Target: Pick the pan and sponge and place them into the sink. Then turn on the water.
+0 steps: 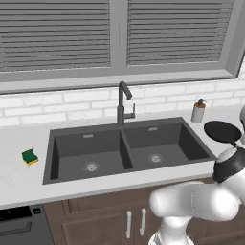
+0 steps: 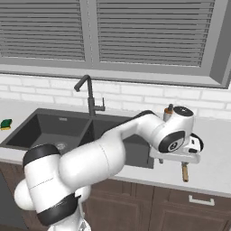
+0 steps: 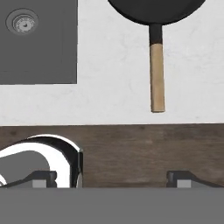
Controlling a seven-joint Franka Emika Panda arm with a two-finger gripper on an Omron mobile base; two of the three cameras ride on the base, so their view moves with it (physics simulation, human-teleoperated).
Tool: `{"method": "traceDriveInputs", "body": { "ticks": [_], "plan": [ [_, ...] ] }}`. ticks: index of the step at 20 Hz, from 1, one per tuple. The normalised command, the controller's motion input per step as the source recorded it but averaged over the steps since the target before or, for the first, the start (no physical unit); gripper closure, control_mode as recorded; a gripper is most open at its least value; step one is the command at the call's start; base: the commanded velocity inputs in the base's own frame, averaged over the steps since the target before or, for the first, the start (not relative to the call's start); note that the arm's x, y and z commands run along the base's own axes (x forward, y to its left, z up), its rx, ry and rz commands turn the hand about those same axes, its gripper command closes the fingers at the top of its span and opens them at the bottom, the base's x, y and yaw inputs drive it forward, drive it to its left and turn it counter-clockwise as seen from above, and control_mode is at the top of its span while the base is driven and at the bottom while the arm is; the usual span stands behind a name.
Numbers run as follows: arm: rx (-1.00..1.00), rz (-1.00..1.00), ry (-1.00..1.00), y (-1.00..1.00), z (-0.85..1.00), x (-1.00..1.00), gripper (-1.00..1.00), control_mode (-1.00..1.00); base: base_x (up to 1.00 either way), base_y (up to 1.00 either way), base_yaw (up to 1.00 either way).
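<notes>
Jaws spread wide and empty on my gripper (image 3: 112, 178), tips low in the hand view, with the pan (image 3: 154, 11) at the top edge, handle pointing down. Left base view: sponge (image 1: 29, 156) at left on the counter (image 1: 19, 182), sink (image 1: 127, 165) center. Right base view: faucet (image 2: 90, 97) upper middle.

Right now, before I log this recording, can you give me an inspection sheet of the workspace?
Surface: white counter, bare around the sink.
Job's things: pan on the counter right of the sink, wooden handle toward the counter's front edge; sponge on the counter left of the sink; both basins hold nothing; faucet shows no water.
Clutter: soap dispenser behind the pan.
Grippers: gripper open, above the counter edge near the pan handle, holding nothing.
Cables: nothing seen.
Surroundings: brick backsplash, window blinds, wood cabinets below.
</notes>
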Motion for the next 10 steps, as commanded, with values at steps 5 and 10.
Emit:
{"method": "traceDriveInputs", "body": {
  "ticks": [5,10],
  "plan": [
    [0.00,0.01,0.00,-0.46,-0.29,0.26,-1.00,-1.00,0.00,0.00,0.00],
    [0.00,0.01,0.00,-0.33,-0.23,0.29,-1.00,-1.00,0.00,0.00,0.00]
  ]
}}
